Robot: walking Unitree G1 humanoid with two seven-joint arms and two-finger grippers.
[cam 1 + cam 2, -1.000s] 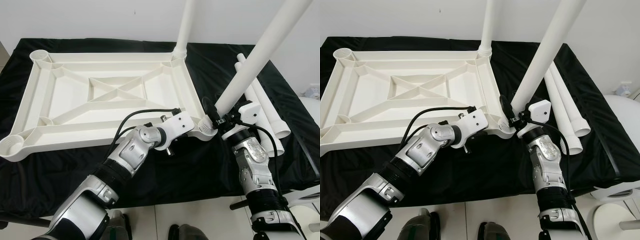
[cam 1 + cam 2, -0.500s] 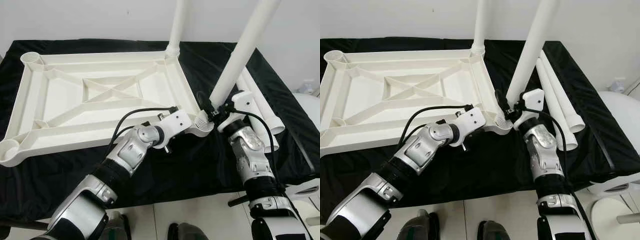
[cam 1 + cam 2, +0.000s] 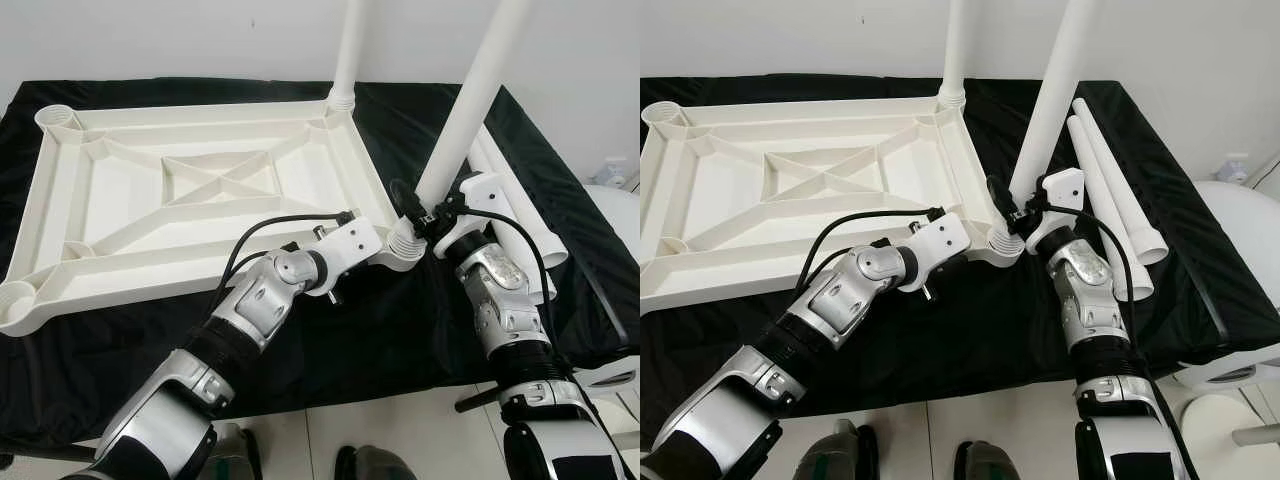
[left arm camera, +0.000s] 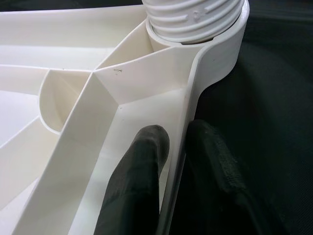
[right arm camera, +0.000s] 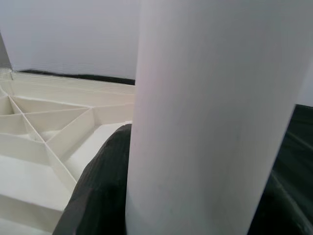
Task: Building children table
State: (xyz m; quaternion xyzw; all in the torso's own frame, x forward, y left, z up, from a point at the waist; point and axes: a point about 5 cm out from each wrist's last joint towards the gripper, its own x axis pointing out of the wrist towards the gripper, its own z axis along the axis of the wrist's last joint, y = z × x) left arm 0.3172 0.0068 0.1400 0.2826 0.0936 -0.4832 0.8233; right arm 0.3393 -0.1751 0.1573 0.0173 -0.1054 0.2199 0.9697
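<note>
Left eye view: the white ribbed plastic tabletop lies underside-up on the black cloth-covered work surface, so its corner sockets face upward for the legs. One white tubular leg already stands in the far corner. The right gripper holds a second white tubular leg low on its shaft, its threaded end seated at the near corner socket; probably it is being turned home.

Right eye view: the left gripper braces the rim beside that socket, likely to stop the tabletop twisting. Two spare white legs lie on the cloth just beyond the right arm.

Left wrist view: matte black fingers are pinched on the thin smooth rim wall, one each side; the ridged thread sits in its collar.

Right wrist view: a black finger presses against the smooth cylinder, clamped round it.
</note>
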